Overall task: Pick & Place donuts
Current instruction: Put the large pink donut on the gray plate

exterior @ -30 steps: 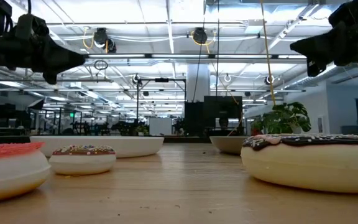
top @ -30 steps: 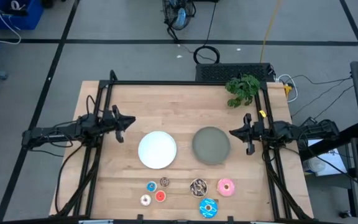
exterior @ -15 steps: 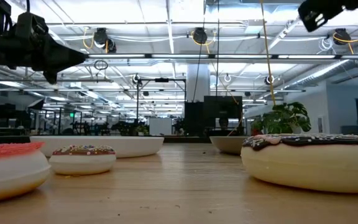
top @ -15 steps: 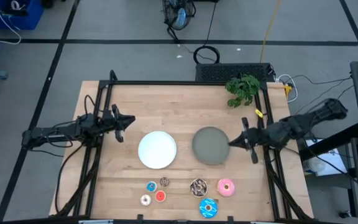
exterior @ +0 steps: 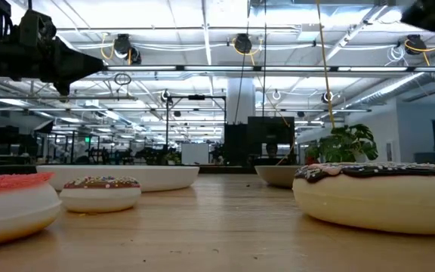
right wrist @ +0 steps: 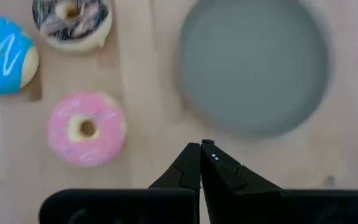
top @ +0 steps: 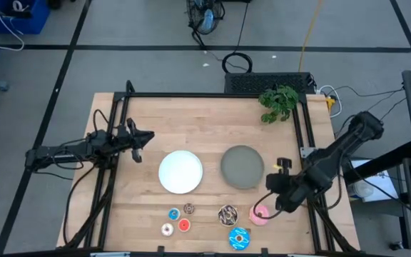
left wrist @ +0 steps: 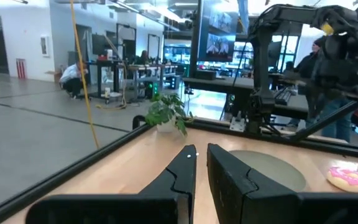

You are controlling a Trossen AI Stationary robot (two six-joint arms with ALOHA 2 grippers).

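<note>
Seven toy donuts lie flat near the table's near edge. The large ones are pink point(top: 257, 216), brown sprinkled point(top: 227, 213) and blue sprinkled point(top: 239, 238). The tiny ones are blue point(top: 174, 213), brown point(top: 189, 208), white point(top: 167, 229) and red point(top: 183, 225). My right gripper point(top: 270, 184) is shut and empty. It points down from well above the table, between the grey plate point(top: 242, 168) and the pink donut point(right wrist: 87, 127). My left gripper point(top: 148, 137) is slightly open and empty, left of the white plate point(top: 180, 171).
A potted plant point(top: 278, 102) stands at the far right corner. A black frame point(top: 212, 96) runs along the far edge and both sides. Bare wood lies between the plates and the donuts and along the far half.
My right gripper has swung from beside the grey plate's right rim toward the near edge. It has tipped from level to pointing down over the gap between plate and pink donut. It stays shut. No donut has moved.
</note>
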